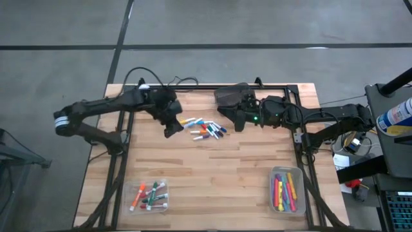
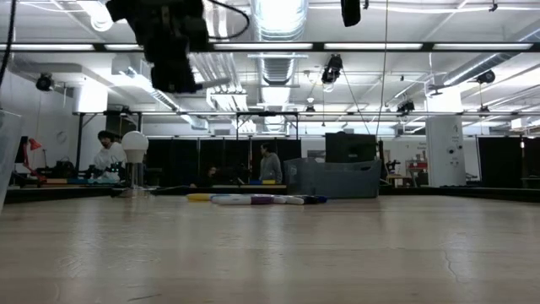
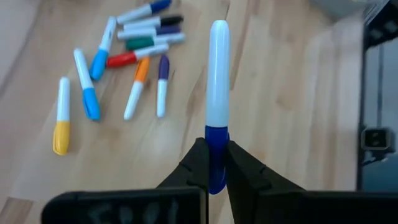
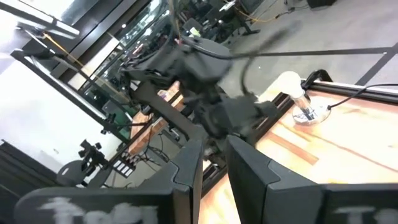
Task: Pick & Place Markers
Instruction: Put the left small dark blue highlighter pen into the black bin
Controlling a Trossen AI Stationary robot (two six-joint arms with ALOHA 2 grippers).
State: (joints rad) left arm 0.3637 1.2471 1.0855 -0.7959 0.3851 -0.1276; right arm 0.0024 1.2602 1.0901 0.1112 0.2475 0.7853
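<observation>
My left gripper [image 1: 170,127] hangs above the table just left of a loose pile of markers [image 1: 206,129], and is shut on a white marker with a blue cap [image 3: 217,81]. The pile lies flat on the wood and also shows in the left wrist view [image 3: 124,68] and the low view [image 2: 253,199]. My right gripper [image 1: 236,119] waits level in the air right of the pile. A narrow gap shows between its fingers [image 4: 214,155], with nothing in it. My left gripper pinches the marker's blue cap end [image 3: 216,146] between its two fingers. The fingers slant downward from the table's left side and lie along the marker. Its white body sticks out past the fingertips, lifted clear of the table.
A clear tray [image 1: 149,196] with a few markers sits at the near left, and another [image 1: 286,190] with several coloured markers at the near right. A dark bin [image 1: 230,96] stands at the far edge under the right arm. Bare wood lies between pile and trays.
</observation>
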